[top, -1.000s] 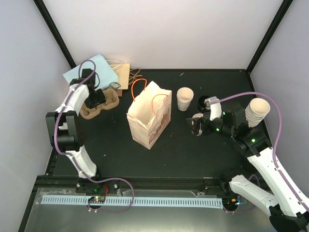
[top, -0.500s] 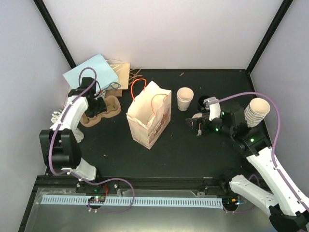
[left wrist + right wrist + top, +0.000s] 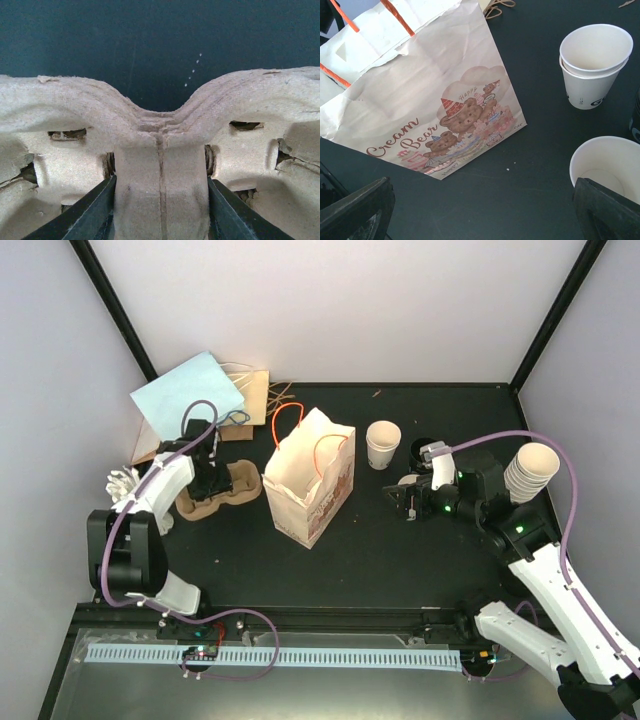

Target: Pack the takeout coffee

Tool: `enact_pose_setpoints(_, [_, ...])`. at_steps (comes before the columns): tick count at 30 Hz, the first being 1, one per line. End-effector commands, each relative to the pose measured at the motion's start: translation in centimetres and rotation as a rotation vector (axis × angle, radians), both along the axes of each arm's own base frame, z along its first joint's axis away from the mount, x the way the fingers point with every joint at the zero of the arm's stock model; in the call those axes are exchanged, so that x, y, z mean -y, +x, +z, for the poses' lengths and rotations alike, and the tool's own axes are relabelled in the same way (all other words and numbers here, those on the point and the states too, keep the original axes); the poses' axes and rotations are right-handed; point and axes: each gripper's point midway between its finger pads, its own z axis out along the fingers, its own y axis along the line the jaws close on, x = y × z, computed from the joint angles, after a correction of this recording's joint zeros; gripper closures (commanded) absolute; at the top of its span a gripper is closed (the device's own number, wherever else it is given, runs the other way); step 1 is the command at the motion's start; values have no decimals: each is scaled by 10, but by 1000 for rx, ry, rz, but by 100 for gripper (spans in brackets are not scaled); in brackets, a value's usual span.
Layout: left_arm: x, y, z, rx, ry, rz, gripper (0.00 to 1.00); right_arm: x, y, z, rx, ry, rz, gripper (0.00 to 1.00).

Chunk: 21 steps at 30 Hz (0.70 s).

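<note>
worktop [image 3: 380,540]: black | centre: paper bag [image 3: 310,485] standing open | left: pulp tray [image 3: 225,490] | back right: nested cups [image 3: 382,444], lidless

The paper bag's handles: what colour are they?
Orange. The paper bag's handles show best in the right wrist view, against the cream paper.

Boxed-in bench cell; black table, pale walls

Table top [image 3: 400,570] matt black, evenly lit, shadows soft; far wall [image 3: 340,310] plain pale lilac-white; left wall [image 3: 45,440] and right wall [image 3: 595,410] the same tone, closing in the sides; black corner posts slant up at far left [image 3: 112,305] and far right [image 3: 562,305]; grey metal ledge [image 3: 330,685] along the near edge, carrying a white slotted strip [image 3: 320,656].
</note>
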Motion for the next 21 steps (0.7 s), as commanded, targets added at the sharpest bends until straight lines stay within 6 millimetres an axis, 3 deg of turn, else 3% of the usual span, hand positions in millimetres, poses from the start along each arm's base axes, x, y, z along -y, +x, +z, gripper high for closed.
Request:
enact_pose_setpoints(1, [9,11,0,41,-6,-21,52,-2,-1,2,0,22,5,0])
enact_pose_setpoints(3, [10,11,1,44,4,-24,49,-1,-2,2,-1,20,2,0])
enact_pose_setpoints(6, [12,11,3,39,9,-40,35,-1,-2,2,0,22,2,0])
enact_pose_setpoints(12, [30,10,14,72,33,-192,24,-1,-3,3,0,26,2,0])
enact_pose_setpoints(18, [74,9,28,188,-136,-391,24,-3,-2,2,-4,29,9,0])
enact_pose_setpoints(21, [86,13,25,176,-179,-414,31,-4,-2,3,-7,33,11,0])
